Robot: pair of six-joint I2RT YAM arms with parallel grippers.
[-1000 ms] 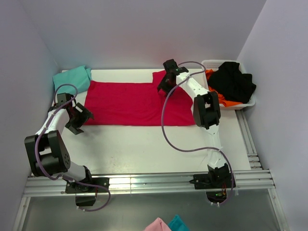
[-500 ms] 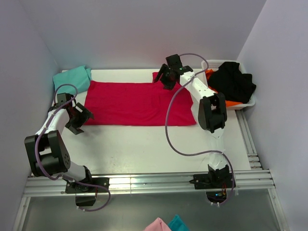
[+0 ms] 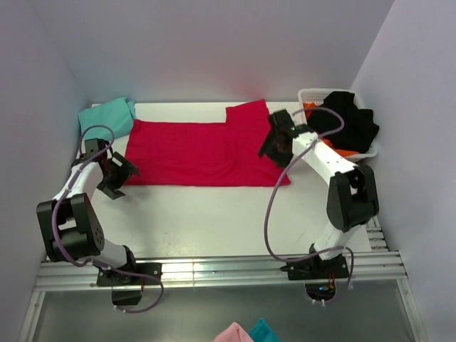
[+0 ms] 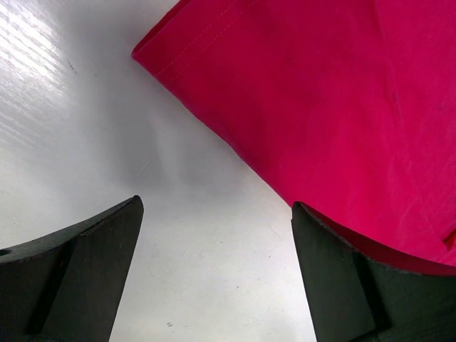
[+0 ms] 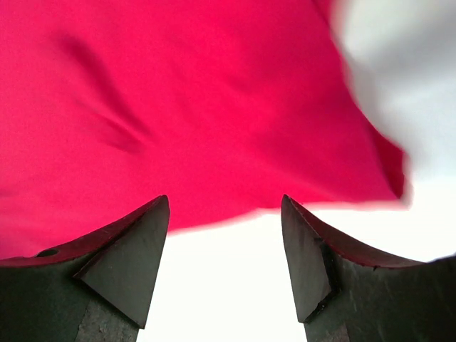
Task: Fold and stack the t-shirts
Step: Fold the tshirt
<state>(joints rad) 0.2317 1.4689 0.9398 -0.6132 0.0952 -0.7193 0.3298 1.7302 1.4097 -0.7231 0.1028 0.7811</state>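
White table (image 3: 214, 214): red shirt (image 3: 192, 153) runs nine-to-three. Right gripper (image 5: 224, 203), agape and empty, hangs over its three-o'clock end; left gripper (image 4: 217, 204), likewise agape and empty, sits beside nine.

crimson t-shirt (image 3: 192, 149), teal t-shirt (image 3: 107, 115), white table (image 3: 214, 214)

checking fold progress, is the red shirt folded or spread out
Folded in half lengthwise: the red shirt lies flat as a wide strip across the table, a sleeve sticking out at its far corner.
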